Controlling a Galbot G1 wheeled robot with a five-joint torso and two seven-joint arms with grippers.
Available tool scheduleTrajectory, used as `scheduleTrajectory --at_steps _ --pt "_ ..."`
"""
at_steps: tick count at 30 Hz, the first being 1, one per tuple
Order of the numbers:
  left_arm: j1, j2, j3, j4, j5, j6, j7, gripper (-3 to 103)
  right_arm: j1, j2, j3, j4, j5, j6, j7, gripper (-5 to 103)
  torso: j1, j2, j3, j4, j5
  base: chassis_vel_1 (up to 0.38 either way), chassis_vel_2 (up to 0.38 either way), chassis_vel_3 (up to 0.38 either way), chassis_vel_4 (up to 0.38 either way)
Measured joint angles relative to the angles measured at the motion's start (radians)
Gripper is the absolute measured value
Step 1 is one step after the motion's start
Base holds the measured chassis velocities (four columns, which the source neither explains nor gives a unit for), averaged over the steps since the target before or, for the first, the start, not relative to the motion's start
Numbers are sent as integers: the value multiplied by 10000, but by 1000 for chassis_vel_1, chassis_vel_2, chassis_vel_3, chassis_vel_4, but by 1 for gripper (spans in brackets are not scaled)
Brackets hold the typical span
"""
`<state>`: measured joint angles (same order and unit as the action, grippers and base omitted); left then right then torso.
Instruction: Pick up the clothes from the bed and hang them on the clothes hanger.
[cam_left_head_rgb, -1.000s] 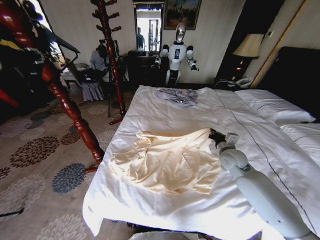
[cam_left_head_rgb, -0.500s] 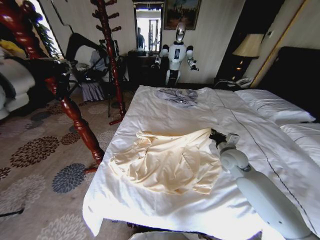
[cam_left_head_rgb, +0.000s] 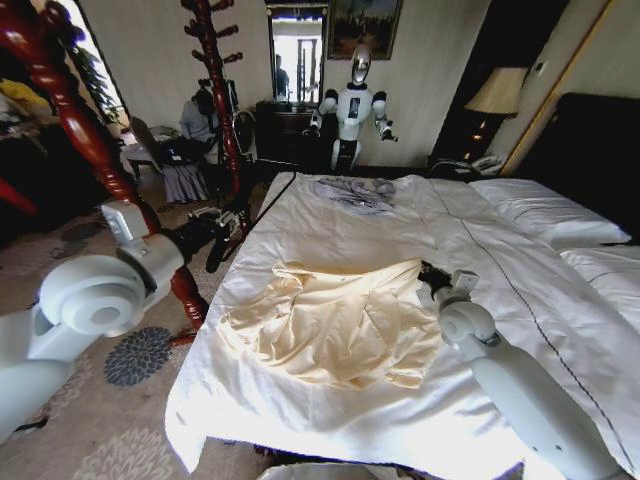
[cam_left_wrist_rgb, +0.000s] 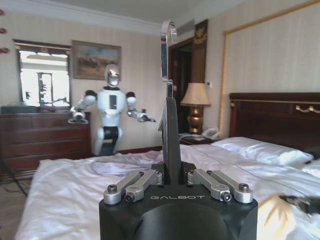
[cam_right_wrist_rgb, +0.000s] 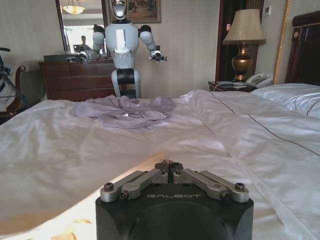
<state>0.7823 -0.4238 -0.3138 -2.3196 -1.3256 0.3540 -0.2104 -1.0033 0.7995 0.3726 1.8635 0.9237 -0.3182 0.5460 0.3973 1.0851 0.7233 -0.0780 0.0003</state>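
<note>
White sheets cover the wide bed (cam_left_head_rgb: 520, 290), which fills most of the head view, its foot edge nearest the robot and its pillows and dark headboard along the far right side. Spread flat near that foot edge lies the cream-yellow shirt (cam_left_head_rgb: 335, 320), rumpled but open, collar toward the left edge of the bed and one sleeve trailing toward the near corner; lying loose like this it offers plenty of fabric edge to pinch. The right gripper (cam_left_head_rgb: 432, 273) is held above the sheet at the shirt's far right corner, fingers drawn together, and in the right wrist view pale cloth runs right up under the closed tips (cam_right_wrist_rgb: 169, 165), so it appears to have nipped the hem, though whether fabric is truly caught between them I cannot tell for certain. The left gripper (cam_left_wrist_rgb: 172, 175) hangs off the bed's left edge, over the patterned carpet (cam_left_head_rgb: 80, 300) beside the red wooden coat stand (cam_left_head_rgb: 90, 150); its fingers are clamped on the black clothes hanger (cam_left_wrist_rgb: 171, 135), held upright with the silver hook uppermost, presumably so the shoulders stay free to slide into the shirt. A smaller grey garment (cam_left_head_rgb: 355, 192) rests untouched near the bed's far edge, well apart from the shirt. Hanging has not yet begun.
</note>
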Motion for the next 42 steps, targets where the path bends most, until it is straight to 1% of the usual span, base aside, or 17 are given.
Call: scheduleTrajectory --at_steps 2,3,7,8,11,12,13,15,18,20,25,26,30,32,35,38,42 --pt "541 -33 139 170 714 -348 684 15 -14 -48 23 14 10 5 -3 0 0 1 0 0 -1 0 0 0 0" --pt "541 -33 139 170 714 -348 684 15 -14 -48 23 14 10 5 -3 0 0 1 0 0 -1 0 0 0 0" --pt "1603 -6 414 463 2102 -905 1778 15 82 -30 -20 -23 34 24 -13 0 0 1 0 1 -4 0 0 0 0" --pt "1603 -6 414 463 2102 -905 1778 15 82 -30 -20 -23 34 24 -13 0 0 1 0 1 -4 0 0 0 0" --pt "2205 19 551 499 2767 -1244 2483 15 186 35 -183 -45 29 72 -72 0 0 1 0 2 -3 0 0 0 0" --pt "2205 19 551 499 2767 -1244 2483 15 186 35 -183 -45 29 72 -72 0 0 1 0 2 -3 0 0 0 0" --pt "2324 18 648 500 2916 -1388 2720 15 212 60 -224 -52 19 85 -78 0 0 1 0 2 -2 0 0 0 0" --pt "2556 -18 965 596 3384 -1708 3188 15 256 116 -270 -64 10 135 -78 0 0 1 0 0 -2 0 0 0 0" --pt "2705 -63 1224 706 3758 -1867 3431 15 279 109 -290 -54 25 151 -79 0 1 1 0 0 -2 0 0 0 0" --pt "2791 -134 1700 979 4419 -2140 3741 15 323 -40 -357 28 36 187 -198 0 0 1 0 1 -3 0 0 0 0" --pt "2401 -400 2626 1525 4980 -2420 3991 15 471 -312 -610 55 -431 575 -656 0 0 1 0 -1 -2 0 0 0 0" --pt "2401 -400 2626 1525 4980 -2420 3991 15 471 -312 -610 55 -431 575 -656 0 0 1 0 -1 -2 0 0 0 0" --pt "1951 -891 3360 1859 5111 -2528 4031 15 715 -419 -876 -65 -1519 1289 -1290 0 0 1 0 0 -1 0 0 0 0" --pt "1916 -951 3425 1890 5119 -2537 4034 15 731 -441 -893 -64 -1581 1322 -1344 0 0 1 1 1 -1 0 0 0 0" --pt "1727 -1340 3777 2131 5208 -2570 4033 15 762 -683 -971 -32 -2068 1481 -1736 0 0 1 0 0 -3 0 0 0 0" --pt "1666 -1563 3920 2315 5300 -2600 4072 15 795 -765 -1096 17 -2115 1492 -1851 0 0 1 0 -3 -3 0 0 0 0" --pt "1501 -1834 4113 2532 5344 -2618 4097 15 967 -766 -1370 57 -2092 1492 -1936 0 0 0 1 4 -2 0 0 0 0"
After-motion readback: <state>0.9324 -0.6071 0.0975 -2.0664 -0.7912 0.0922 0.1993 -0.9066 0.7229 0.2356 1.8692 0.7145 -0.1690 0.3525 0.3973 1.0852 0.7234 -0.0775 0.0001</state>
